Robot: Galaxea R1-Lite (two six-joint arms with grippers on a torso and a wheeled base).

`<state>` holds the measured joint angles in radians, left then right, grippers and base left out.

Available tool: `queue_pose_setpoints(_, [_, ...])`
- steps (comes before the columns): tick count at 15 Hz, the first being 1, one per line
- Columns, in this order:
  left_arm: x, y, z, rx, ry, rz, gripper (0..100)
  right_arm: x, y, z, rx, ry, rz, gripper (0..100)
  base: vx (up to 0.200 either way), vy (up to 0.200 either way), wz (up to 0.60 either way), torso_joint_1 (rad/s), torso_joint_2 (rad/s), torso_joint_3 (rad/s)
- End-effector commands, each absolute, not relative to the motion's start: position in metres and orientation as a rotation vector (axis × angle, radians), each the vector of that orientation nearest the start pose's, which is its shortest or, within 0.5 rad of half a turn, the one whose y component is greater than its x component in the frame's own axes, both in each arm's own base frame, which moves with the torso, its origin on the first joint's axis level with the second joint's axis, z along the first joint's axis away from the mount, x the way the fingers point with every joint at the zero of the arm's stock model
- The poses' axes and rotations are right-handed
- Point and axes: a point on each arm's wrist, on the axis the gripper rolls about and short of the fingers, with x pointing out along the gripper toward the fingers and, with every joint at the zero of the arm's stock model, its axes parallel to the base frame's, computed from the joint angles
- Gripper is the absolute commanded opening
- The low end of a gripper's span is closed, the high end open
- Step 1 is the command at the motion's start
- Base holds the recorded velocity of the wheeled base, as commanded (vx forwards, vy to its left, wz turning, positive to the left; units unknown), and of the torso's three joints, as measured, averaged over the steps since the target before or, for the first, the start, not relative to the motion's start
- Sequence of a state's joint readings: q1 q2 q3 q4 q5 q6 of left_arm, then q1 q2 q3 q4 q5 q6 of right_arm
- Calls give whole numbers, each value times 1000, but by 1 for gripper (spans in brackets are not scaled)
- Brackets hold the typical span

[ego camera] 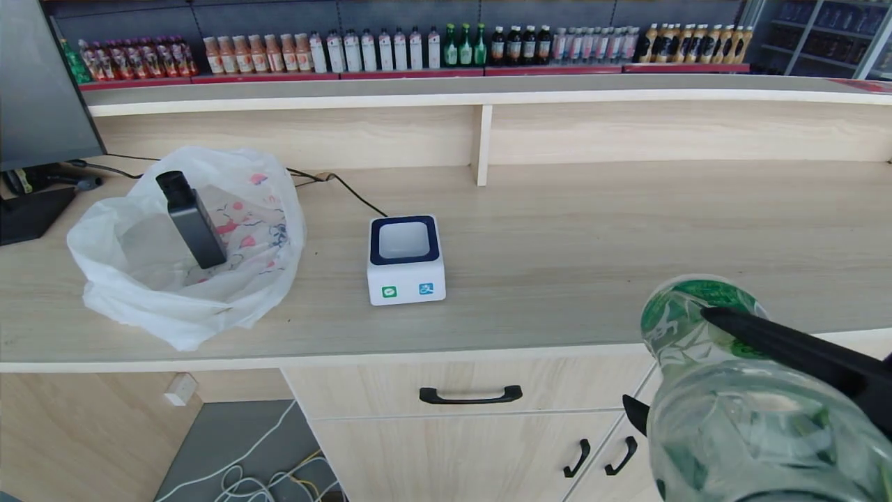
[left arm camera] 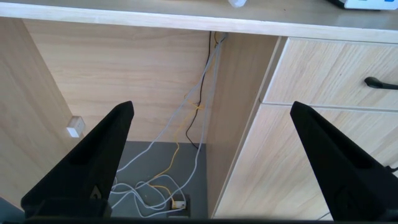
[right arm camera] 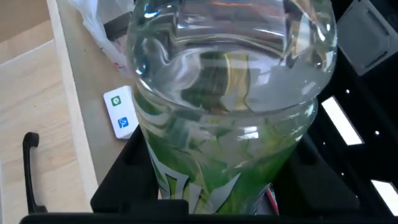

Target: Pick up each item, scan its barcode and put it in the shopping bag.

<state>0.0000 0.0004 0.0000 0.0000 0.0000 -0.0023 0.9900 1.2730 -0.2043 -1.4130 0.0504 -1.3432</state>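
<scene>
1. Left gripper (left arm camera: 211,106): I see its 2 fingers (left arm camera: 93,168) spread wide apart with nothing between them. It sits below the counter's front edge, facing the open bay under the counter where loose cables (left arm camera: 180,168) hang and lie on the floor.

2. Monitor (ego camera: 35,84): it stands at the far left of the counter (ego camera: 627,230).

3. Shopping bag (ego camera: 139,293): white plastic, mouth open, resting on the left part of the counter. 1 dark grey container (ego camera: 189,222) with a black cap is inside it, leaning tilted against the bag's wall.

4. Scanner (ego camera: 405,259): a white box with a dark-framed window on top, standing on the counter just right of the bag, apart from it. A black cable (ego camera: 348,192) runs from behind it toward the back left.

5. Drawer handle (ego camera: 470,396): black, on the cabinet front below the scanner.

6. Right gripper (ego camera: 665,362): clamped on the bottle (ego camera: 732,390). 1 black finger (ego camera: 766,335) lies across the bottle's upper side and the other shows at its lower left side. The bottle is clear with a green label, held close to the head camera at the counter's front right edge. It is well apart from the scanner, to its right. In the right wrist view the bottle (right arm camera: 230,124) sits directly between the fingers, with the scanner and the bag beyond it.

7. Rows of drinks (ego camera: 418,45) stand on the shelf behind the counter
</scene>
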Motion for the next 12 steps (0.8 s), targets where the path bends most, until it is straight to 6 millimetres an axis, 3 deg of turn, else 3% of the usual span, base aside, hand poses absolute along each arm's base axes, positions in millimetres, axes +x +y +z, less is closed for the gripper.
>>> queue_pose_setpoints(1, [-23, 0, 75, -3, 0, 0, 100, 79, 130, 198, -1088, -969, 651, 0, 0, 0, 0, 0, 0, 0])
queue_pose_setpoints(9, [-23, 0, 75, -3, 0, 0, 100, 68, 119, 199, -1241, -1082, 558, 0, 0, 0, 0, 0, 0, 0])
queue_pose_setpoints(12, [-23, 0, 75, -3, 0, 0, 100, 76, 145, 202, -1251, -1107, 599, 0, 0, 0, 0, 0, 0, 0])
